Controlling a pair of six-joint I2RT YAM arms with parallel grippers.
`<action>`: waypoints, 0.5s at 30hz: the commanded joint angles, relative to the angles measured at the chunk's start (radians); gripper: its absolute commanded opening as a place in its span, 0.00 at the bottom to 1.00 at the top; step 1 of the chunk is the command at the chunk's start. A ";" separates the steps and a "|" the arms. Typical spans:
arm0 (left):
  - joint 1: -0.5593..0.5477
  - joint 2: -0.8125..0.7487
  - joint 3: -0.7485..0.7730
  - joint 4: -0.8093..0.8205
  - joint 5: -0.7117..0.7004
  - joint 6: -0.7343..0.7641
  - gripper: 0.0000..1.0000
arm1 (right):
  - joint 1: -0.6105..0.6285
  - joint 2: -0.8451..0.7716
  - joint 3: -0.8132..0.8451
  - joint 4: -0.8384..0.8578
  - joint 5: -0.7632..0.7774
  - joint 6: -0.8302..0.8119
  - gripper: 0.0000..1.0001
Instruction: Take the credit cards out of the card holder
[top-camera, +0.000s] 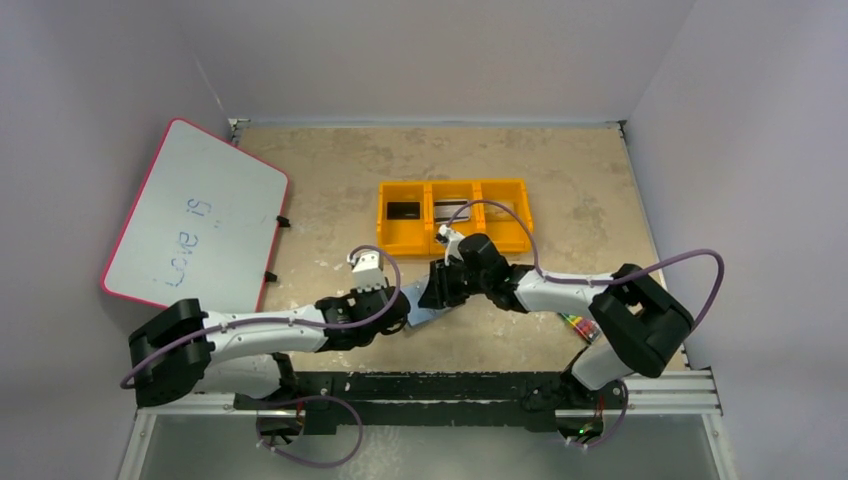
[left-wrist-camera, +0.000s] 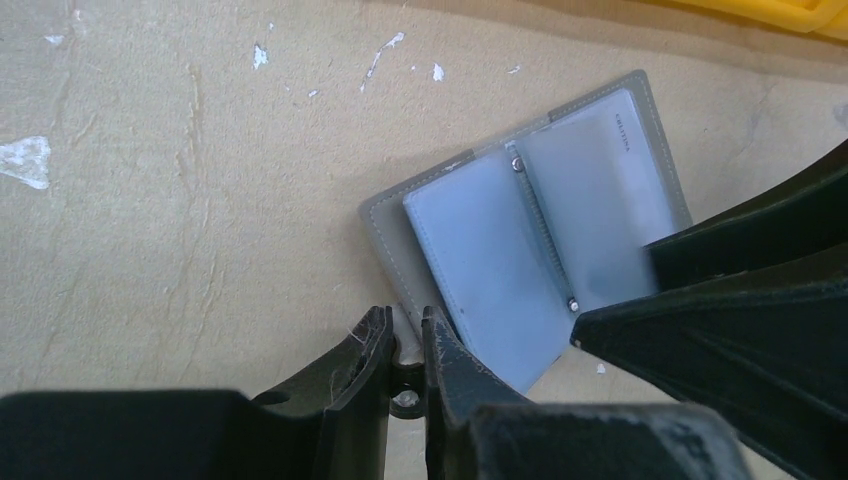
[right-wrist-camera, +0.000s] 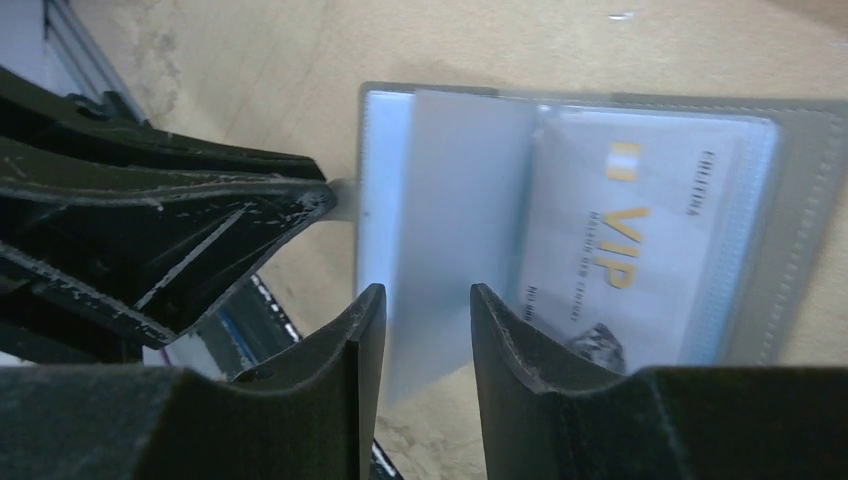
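The card holder (left-wrist-camera: 520, 250) lies open on the table, pale blue-grey inside, with clear pockets. My left gripper (left-wrist-camera: 405, 325) is shut on its snap tab at the near left edge. A pale credit card (right-wrist-camera: 620, 230) printed "VIP" sits in the holder's right pocket. My right gripper (right-wrist-camera: 425, 300) is open over the holder's edge, and a loose clear pocket flap (right-wrist-camera: 450, 200) lies between its fingers without being pinched. In the top view both grippers, left (top-camera: 398, 310) and right (top-camera: 437, 290), meet at the holder (top-camera: 425, 312). A black card (top-camera: 403, 211) and a silver-white striped card (top-camera: 452, 212) lie in the tray.
The yellow three-part tray (top-camera: 452, 185) stands just behind the holder. A whiteboard (top-camera: 195, 215) leans at the left wall. A pack of crayons (top-camera: 580, 325) lies by the right arm's base. The right arm's fingers (left-wrist-camera: 740, 300) fill the right of the left wrist view.
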 joint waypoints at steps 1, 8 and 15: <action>-0.007 -0.061 0.009 -0.019 -0.066 -0.039 0.05 | 0.042 0.022 0.046 0.091 -0.103 0.017 0.40; -0.007 -0.230 -0.027 -0.191 -0.168 -0.186 0.17 | 0.086 0.081 0.087 0.103 -0.098 0.015 0.43; -0.007 -0.435 -0.048 -0.207 -0.197 -0.211 0.27 | 0.087 -0.081 0.108 0.034 -0.048 -0.031 0.45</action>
